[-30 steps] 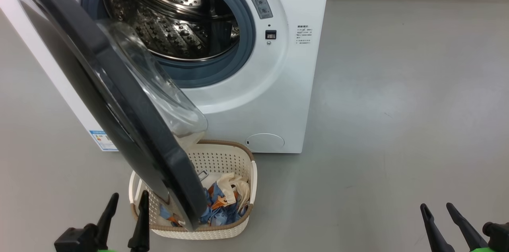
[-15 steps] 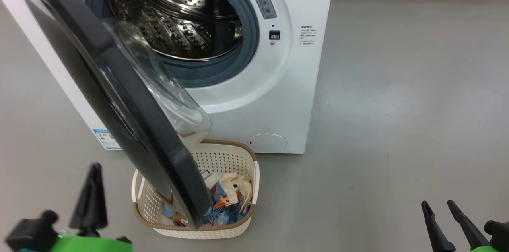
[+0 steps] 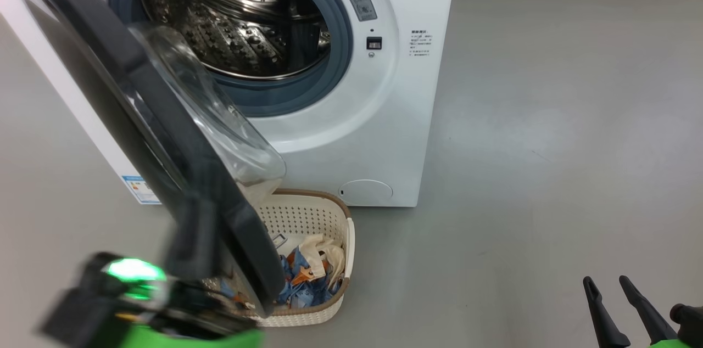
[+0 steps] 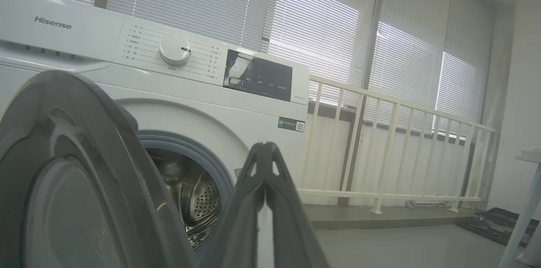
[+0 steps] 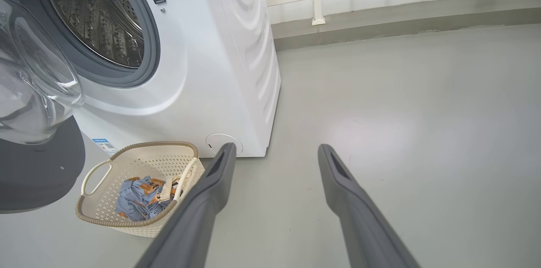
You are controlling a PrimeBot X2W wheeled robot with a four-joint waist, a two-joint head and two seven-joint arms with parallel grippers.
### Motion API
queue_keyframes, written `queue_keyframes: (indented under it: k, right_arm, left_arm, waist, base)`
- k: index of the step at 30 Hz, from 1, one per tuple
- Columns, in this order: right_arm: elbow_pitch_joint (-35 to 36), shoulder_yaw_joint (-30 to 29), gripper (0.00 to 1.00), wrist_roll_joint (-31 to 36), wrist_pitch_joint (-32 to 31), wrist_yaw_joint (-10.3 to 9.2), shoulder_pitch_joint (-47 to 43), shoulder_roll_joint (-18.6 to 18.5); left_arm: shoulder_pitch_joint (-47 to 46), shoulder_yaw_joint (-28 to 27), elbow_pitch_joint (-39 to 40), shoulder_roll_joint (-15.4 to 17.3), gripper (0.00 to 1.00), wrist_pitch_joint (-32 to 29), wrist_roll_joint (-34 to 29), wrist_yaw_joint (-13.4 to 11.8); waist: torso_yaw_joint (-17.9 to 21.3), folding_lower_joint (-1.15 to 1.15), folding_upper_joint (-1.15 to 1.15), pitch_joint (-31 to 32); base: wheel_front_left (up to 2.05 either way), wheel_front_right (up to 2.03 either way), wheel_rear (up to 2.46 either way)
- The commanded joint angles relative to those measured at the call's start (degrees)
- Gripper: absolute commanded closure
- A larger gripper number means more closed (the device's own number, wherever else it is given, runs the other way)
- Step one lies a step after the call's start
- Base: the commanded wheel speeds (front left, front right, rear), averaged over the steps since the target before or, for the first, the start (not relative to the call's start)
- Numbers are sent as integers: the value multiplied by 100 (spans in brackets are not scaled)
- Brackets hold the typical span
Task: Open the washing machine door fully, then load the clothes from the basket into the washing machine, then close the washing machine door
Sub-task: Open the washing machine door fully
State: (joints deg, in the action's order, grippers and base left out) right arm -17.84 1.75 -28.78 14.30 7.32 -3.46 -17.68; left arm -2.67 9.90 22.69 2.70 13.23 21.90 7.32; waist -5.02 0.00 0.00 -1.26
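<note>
Two claws we see: left claw [image 4: 265,149] pressed closed, empty; right claw [image 5: 275,149] spread, empty, basket [image 5: 100,198] at nine o'clock.

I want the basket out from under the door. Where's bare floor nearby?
Bare floor lies right of the washing machine and basket, up to the right end effector. Crowded: the basket sits under the lower edge of the washing machine door, with the left end effector close by.

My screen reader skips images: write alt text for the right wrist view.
The open right hand hangs over grey floor near a white washing machine whose door stands open; before the machine sits a cream basket holding blue printed clothes.
</note>
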Motion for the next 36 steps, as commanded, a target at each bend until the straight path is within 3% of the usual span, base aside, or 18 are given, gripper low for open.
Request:
queue_keyframes:
  k: [1, 6, 10, 21, 36]
  right_arm:
    - [143, 98, 0, 67, 70, 17, 149, -107]
    - [172, 105, 0, 110, 70, 17, 202, -103]
    - [184, 101, 0, 143, 70, 17, 253, -105]
    - [225, 107, 0, 228, 70, 17, 265, -76]
    - [249, 96, 0, 252, 70, 17, 233, -48]
  left_arm:
    - [-185, 4, 156, 26, 100, -79, -51, -15]
    - [-117, 1079, -333, 21, 100, -264, 71, -103]
    - [-187, 1421, -1037, 20, 100, -203, 208, -231]
    - [-521, 1283, -2471, 19, 100, 45, 374, -438]
    - [-467, 966, -2937, 102, 100, 151, 398, -485]
  waist:
    - [15, 0, 0, -22]
    - [48, 0, 0, -98]
    - [72, 0, 0, -128]
    - [85, 0, 0, -115]
    - [-78, 0, 0, -63]
  base:
    - [0, 0, 0]
    - [0, 0, 0]
    - [0, 0, 0]
    - [0, 0, 0]
    - [0, 0, 0]
